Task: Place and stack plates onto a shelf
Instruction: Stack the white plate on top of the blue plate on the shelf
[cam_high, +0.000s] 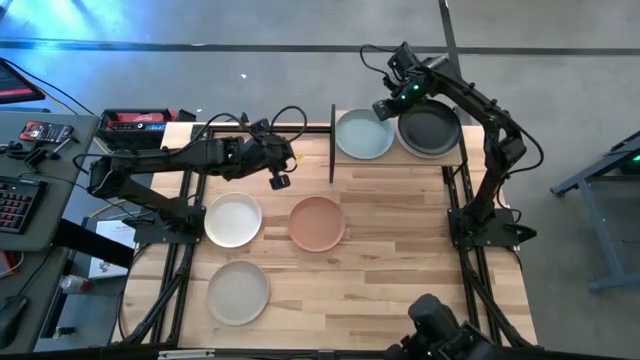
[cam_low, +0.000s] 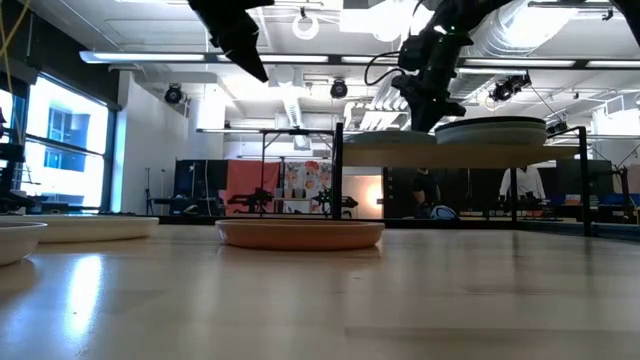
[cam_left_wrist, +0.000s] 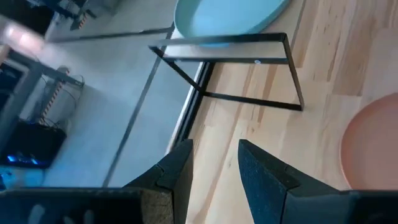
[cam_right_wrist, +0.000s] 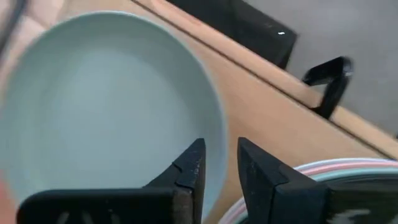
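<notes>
Shelf: small raised light-wood board on black metal posts (cam_high: 400, 158), at the far edge of the plank worktop (cam_high: 390, 280), right of centre.
Plates on shelf: round shallow pale teal plate (cam_high: 363, 135) lies alone on the shelf's left half; black matte plate (cam_high: 430, 130) tops a stack on the right half, with pink and mint rims showing beneath it in the right wrist view.
Plates on worktop: white plate (cam_high: 233, 219) and terracotta plate (cam_high: 317, 223) lie side by side near the middle, apart; light grey plate (cam_high: 238, 292) lies nearer the front, below the white one.
Right gripper (cam_high: 386, 108): above the shelf, between the teal plate and the stack; fingers a little apart, holding nothing.
Left gripper (cam_high: 281, 180): raised over the worktop, left of the shelf, above the white and terracotta plates; fingers slightly apart, empty.
</notes>
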